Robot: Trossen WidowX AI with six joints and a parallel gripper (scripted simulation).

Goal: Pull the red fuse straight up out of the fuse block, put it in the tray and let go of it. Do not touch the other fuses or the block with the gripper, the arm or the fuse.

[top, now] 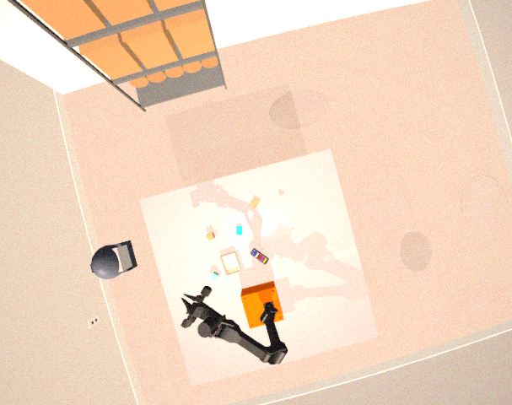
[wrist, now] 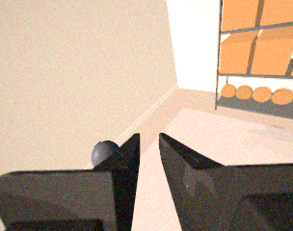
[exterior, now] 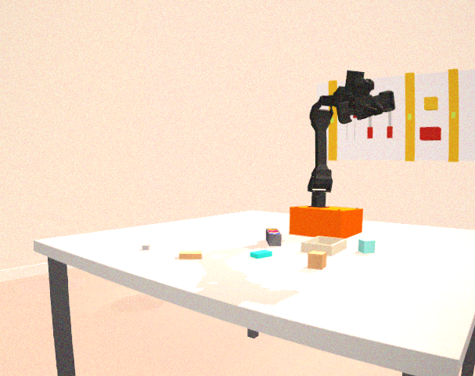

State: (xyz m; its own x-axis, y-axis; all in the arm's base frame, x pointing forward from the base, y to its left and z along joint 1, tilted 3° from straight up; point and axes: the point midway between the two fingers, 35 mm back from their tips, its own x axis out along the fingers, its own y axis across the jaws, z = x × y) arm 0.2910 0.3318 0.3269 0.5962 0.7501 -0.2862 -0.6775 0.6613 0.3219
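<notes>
The fuse block [exterior: 274,240] is dark and stands upright on the table. The red fuse [top: 259,256] sits in its row, between blue and magenta fuses. The cream tray [top: 223,264] [exterior: 316,247] is beside the block and looks empty. My gripper [top: 182,296] [wrist: 148,138] is slightly open, with a narrow gap and nothing between the fingertips. It is high above the table, off to the left of the block and tray in the top view. Its fingertips are hard to make out in the exterior view. Block, fuses and tray are outside the wrist view.
A teal cube [top: 214,275] [exterior: 366,246] and an orange cube [top: 210,235] [exterior: 316,260] stand near the tray. A cyan slab [top: 239,229] [exterior: 260,254], an orange slab [top: 254,202] [exterior: 190,255] and a small grey piece [exterior: 145,247] lie farther out. The orange base [exterior: 314,222] stands behind.
</notes>
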